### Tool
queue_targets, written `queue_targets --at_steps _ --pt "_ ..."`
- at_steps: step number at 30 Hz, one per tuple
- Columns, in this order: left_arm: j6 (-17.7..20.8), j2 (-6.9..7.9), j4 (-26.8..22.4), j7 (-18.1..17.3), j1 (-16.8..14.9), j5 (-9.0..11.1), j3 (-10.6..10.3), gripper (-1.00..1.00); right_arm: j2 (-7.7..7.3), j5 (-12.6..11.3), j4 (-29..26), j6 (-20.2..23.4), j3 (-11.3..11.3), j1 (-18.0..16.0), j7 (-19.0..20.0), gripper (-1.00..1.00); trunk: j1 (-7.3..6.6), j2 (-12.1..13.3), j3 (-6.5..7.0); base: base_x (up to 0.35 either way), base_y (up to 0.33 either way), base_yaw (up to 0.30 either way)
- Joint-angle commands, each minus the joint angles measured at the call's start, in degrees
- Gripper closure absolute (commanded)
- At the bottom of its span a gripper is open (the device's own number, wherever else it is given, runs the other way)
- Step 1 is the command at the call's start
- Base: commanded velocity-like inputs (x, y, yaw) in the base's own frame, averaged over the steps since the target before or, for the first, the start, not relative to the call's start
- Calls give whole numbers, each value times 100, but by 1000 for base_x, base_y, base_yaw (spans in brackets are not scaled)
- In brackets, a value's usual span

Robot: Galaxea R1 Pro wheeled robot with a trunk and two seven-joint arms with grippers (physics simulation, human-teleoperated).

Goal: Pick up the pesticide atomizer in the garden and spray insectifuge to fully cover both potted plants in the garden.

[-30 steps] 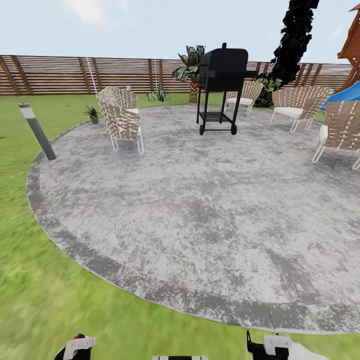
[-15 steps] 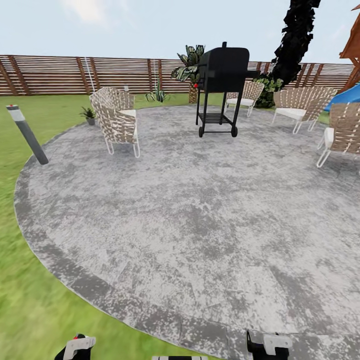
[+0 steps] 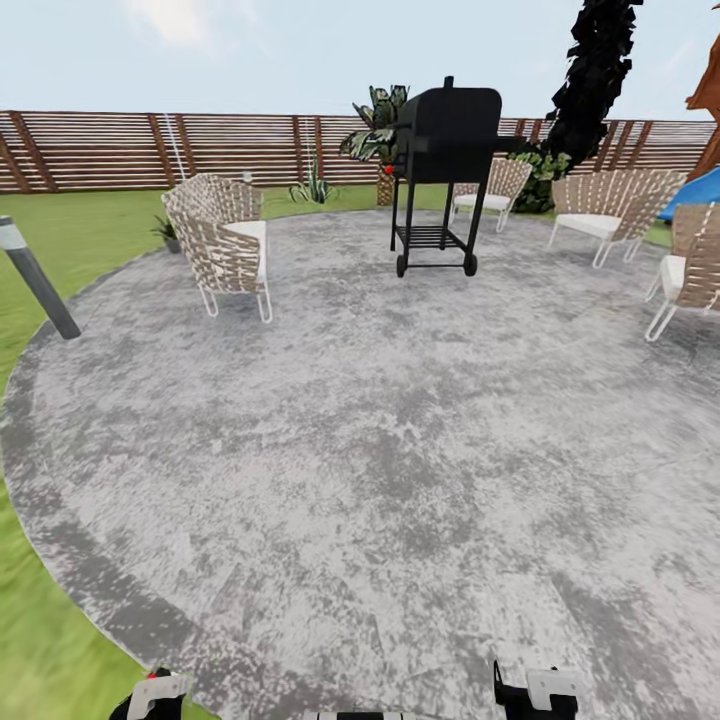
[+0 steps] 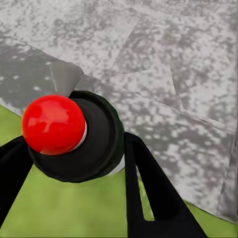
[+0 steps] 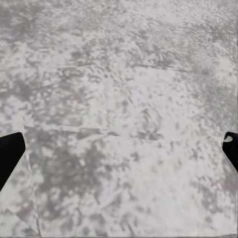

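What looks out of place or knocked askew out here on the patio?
Nothing; the grey bollard light at the left edge of the patio only looks tilted. The chairs and the black grill stand upright. The pesticide atomizer sits between the left tool's fingers.

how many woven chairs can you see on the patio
4: one chair at the left, one behind the grill, one right of it, one at the right edge. Others may be hidden.

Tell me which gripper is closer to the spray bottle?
Left. The left gripper is clamped around the spray bottle; the right gripper hangs open over bare paving.
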Motion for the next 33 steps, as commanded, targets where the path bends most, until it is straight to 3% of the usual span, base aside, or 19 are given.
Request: queue_targets --at_steps 1,20,33 --pt "-16 1 4 -32 -3 -34 52 100 1 59 5 -9 -30 -3 -32 -100 2 -1 -5 336 -75 0" --pt "-24 0 4 -94 -3 -26 52 100 32 52 -50 -17 -28 -3 -25 -100 2 -1 -5 337 -75 0" --pt "-10 -14 15 -101 4 -26 52 100 -41 85 -286 -18 -5 -3 -6 -100 2 -1 -5 336 -75 0"
